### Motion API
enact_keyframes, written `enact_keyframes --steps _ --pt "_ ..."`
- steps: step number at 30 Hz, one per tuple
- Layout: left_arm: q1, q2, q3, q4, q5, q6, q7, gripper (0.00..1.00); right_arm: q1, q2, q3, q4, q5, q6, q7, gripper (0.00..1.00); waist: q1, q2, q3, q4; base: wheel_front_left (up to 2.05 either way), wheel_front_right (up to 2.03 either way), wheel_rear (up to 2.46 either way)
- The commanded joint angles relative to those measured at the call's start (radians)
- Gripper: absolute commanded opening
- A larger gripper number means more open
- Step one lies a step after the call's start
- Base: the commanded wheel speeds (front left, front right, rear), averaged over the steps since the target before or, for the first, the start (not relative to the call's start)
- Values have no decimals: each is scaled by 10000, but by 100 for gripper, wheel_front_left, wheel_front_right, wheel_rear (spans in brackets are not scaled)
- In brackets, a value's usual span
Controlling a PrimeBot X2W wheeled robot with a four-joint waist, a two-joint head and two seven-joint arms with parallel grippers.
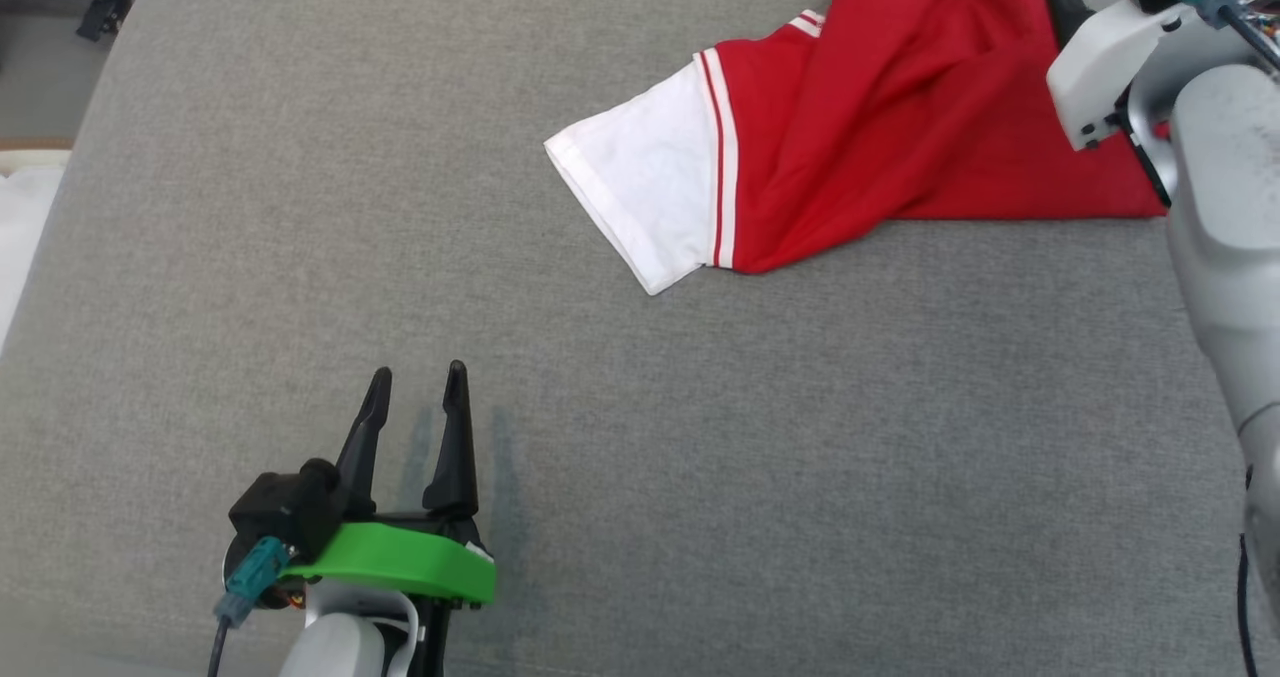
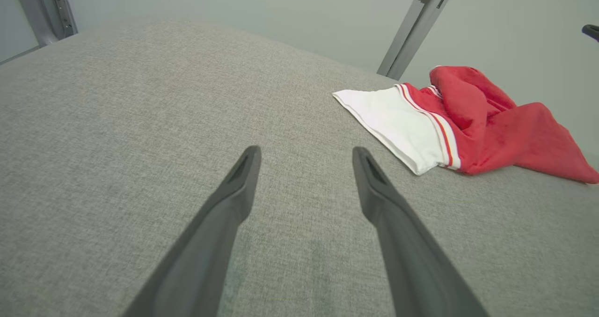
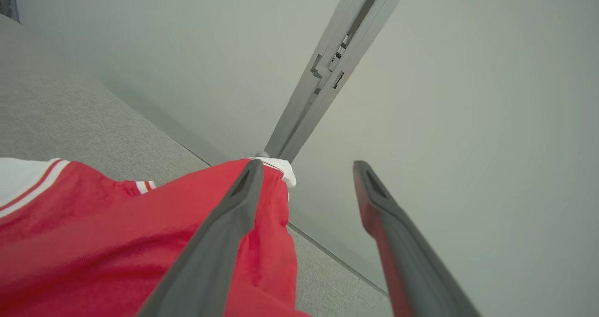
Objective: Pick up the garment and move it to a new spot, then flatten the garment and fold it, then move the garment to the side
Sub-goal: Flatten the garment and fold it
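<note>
Well, with the right tool (image 3: 306, 163) spread over the rumpled garment (image 1: 880, 127) (left tool (image 1: 418, 369) gaping too), I'd pinch opposite edges.

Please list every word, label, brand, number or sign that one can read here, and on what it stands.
None. No readable text shows on the red and white fabric garment, the grey woven cloth surface or the grey metal post.
</note>
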Motion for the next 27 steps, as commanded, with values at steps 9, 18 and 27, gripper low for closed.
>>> enact_keyframes --steps 9,18,27 --pt "84 22 332 92 333 -136 -4 100 2429 48 71 -1053 1954 -16 -45 100 0 0 -988 -1230 0 0 0" --pt "82 22 388 105 462 -200 -4 100 3971 1 -188 -1070 3032 -16 -47 100 0 0 -819 -1549 0 0 0" --pt "-353 22 449 99 598 -246 -4 100 3309 -202 -774 567 3459 -16 -21 100 0 0 96 -1043 0 0 0"
